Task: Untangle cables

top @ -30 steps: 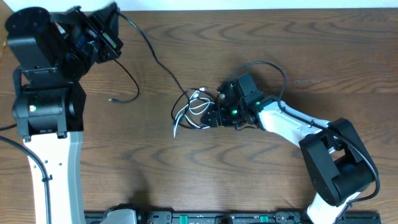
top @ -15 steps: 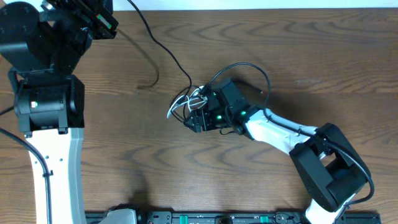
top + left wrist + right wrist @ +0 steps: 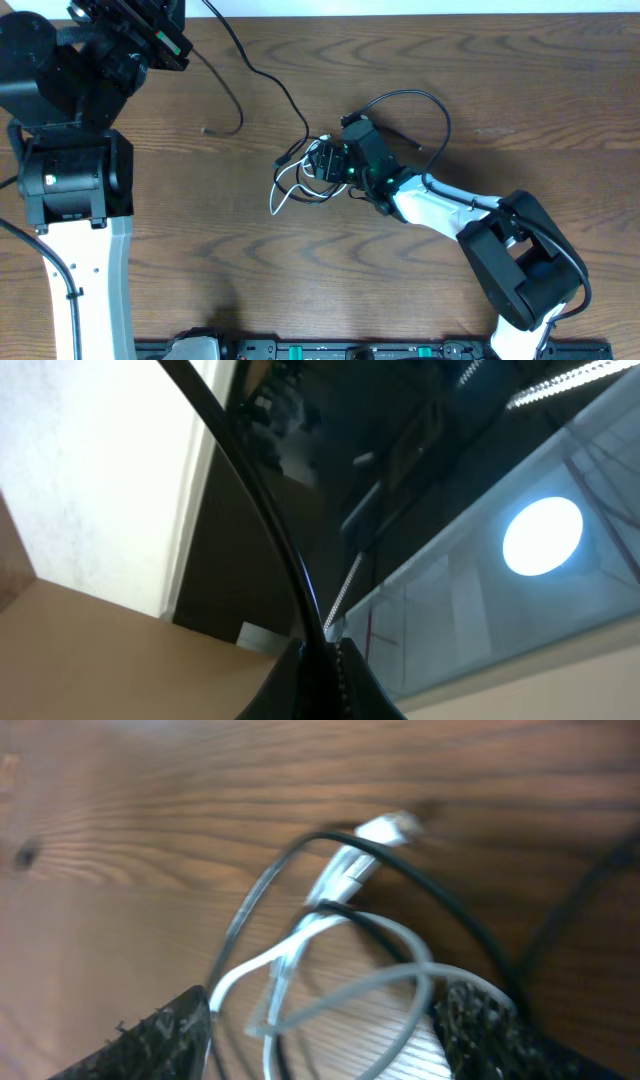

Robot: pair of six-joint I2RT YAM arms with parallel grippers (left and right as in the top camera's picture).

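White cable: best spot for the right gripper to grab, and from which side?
Probably its loop, sticking down-left out of the bunch. That white cable loop lies on the table, across black cables, so come from above on the bunch's left. The open right gripper straddles the middle, where white and black cross.

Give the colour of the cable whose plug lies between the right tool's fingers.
White cable, with a pale plug; clearest in the right wrist view.
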